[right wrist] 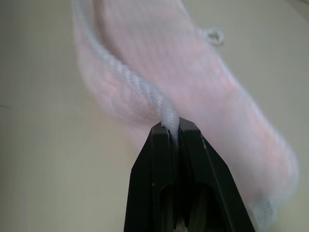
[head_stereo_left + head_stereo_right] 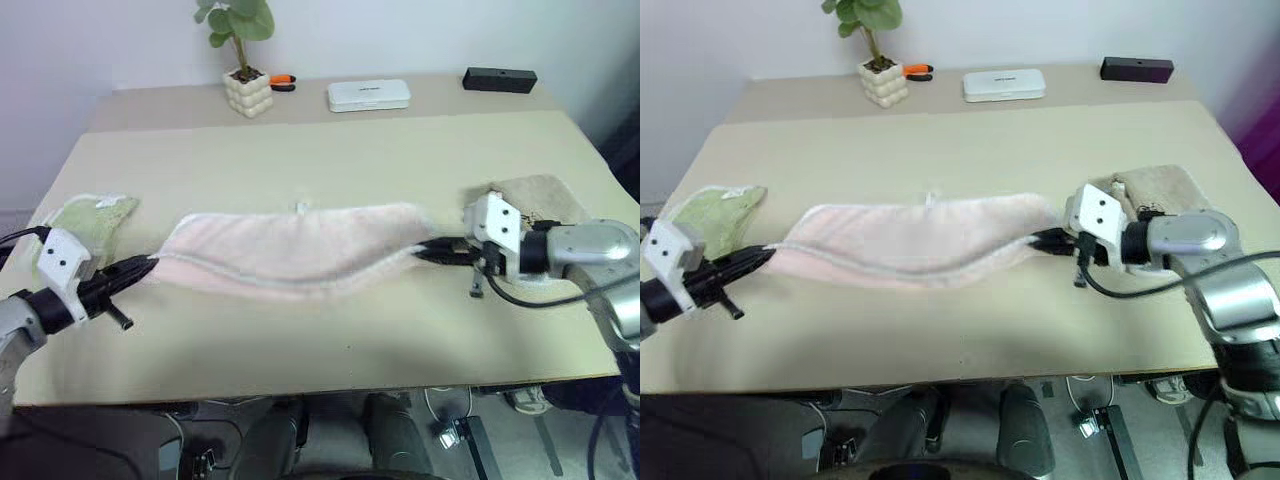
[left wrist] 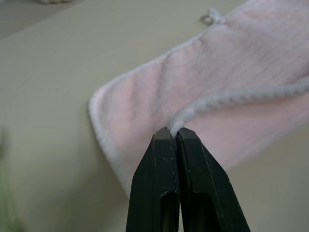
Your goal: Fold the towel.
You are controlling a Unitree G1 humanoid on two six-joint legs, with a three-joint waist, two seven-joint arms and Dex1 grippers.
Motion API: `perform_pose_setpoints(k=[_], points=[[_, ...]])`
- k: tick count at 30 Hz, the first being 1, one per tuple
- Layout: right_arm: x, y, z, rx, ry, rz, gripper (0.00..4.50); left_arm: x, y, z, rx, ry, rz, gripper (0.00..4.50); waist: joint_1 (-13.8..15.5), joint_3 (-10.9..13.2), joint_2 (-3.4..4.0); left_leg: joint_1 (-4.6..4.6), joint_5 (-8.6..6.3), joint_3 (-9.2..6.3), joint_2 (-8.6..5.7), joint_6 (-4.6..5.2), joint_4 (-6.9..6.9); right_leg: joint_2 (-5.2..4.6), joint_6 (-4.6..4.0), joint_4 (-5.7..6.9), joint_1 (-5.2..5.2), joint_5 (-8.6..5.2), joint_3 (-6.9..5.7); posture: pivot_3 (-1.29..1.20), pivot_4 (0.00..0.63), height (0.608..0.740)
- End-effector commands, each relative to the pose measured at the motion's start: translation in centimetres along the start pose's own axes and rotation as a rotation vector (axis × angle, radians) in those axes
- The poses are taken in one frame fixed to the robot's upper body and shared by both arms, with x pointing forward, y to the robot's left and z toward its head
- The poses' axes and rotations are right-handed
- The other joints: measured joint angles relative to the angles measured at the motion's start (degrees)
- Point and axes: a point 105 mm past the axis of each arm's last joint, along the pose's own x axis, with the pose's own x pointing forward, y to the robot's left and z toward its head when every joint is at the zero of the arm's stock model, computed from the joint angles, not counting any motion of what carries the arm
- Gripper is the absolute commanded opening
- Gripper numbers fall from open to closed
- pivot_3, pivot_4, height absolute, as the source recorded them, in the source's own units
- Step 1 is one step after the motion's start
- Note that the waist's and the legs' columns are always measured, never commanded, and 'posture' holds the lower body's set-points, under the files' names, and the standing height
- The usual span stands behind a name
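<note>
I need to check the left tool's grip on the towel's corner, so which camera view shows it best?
The left wrist view: the left tool is shut on the whitish trim of the towel, seen close up. The head views show that tool at the towel's end from afar. The right wrist view shows the right tool instead.

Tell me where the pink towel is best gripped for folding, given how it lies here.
By the whitish trim at its two short ends, each from its own side, coming in low. The towel lies long across the table; the left gripper and right gripper are each shut on that corded edge, probably the firmest part, and the cloth hangs evenly between them.
</note>
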Motion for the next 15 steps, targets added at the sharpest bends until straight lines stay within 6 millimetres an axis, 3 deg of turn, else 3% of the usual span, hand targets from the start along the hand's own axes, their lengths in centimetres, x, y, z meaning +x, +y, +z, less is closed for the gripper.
perform_pose_setpoints(k=[1,5,15], points=[[-1.2,2.4,0.4,0.031,0.004,0.104,0.08,-1.6,-0.8,-0.2,-0.016,0.073,-0.040,0.00,0.7,0.0,0.00,0.12,-0.04,0.08,0.02,0.05,-0.03,0.00,-0.03,-0.07,0.11,-0.02,-0.01,0.00,0.150,0.740],[-1.0,2.0,-0.2,0.023,0.024,0.070,0.08,-1.4,-1.3,-0.3,-0.021,0.094,-0.058,0.00,1.0,0.0,0.00,0.45,-0.10,0.18,0.09,0.11,-0.04,-0.02,-0.18,-0.21,0.48,-0.12,-0.01,0.00,0.150,0.740],[0.7,-5.8,-1.6,-0.077,0.050,-0.223,0.08,2.7,4.0,-0.1,0.067,0.017,0.130,0.00,0.7,0.0,-0.01,0.64,-0.10,0.28,0.12,0.10,-0.37,0.00,0.00,-0.38,0.48,0.02,0.00,0.00,0.150,0.740]])
